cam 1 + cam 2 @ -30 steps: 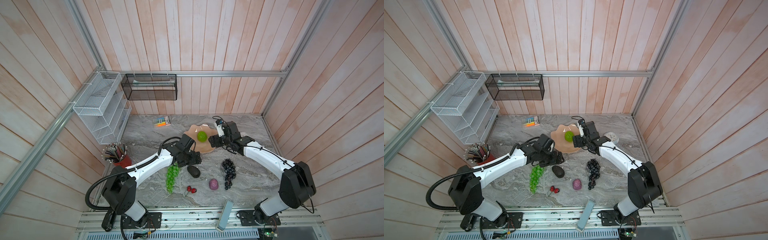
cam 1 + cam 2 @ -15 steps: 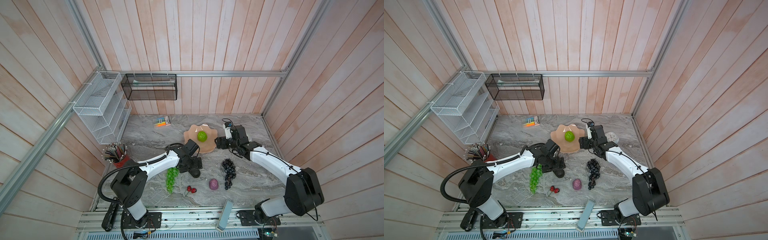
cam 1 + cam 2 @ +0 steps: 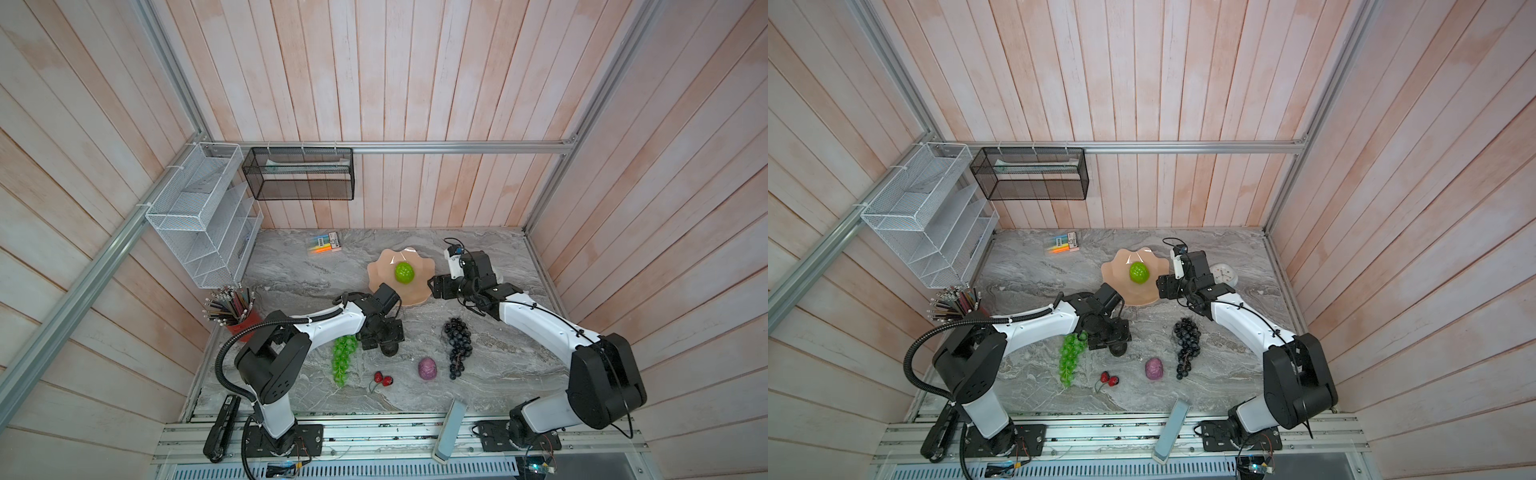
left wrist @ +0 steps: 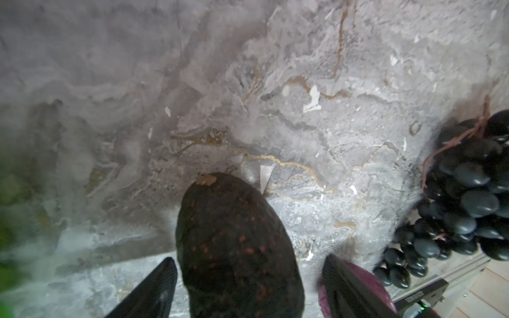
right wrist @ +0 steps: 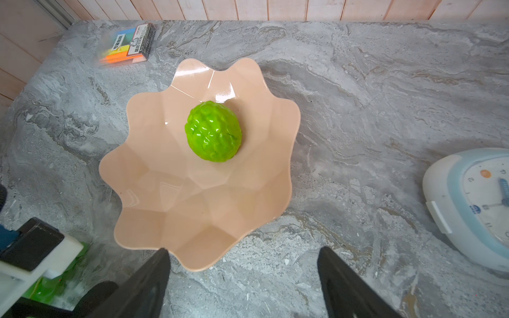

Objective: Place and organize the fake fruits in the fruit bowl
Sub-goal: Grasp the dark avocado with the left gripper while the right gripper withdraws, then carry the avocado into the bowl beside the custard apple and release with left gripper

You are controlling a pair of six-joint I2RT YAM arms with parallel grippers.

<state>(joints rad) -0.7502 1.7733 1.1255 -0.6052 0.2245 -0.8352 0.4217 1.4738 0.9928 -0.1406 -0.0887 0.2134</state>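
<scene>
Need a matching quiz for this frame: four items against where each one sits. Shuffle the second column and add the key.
Items
1. bumpy green ball
2. black oval
3. cherries
4. clock

Places
A. in the pink bowl
B. on the table, between the green grapes and the purple ball
C. on the table, right of the bowl in a top view, beside the right arm
D. on the table, between the open fingers of the left gripper

Pairs: 1-A, 2-D, 3-B, 4-C
</scene>
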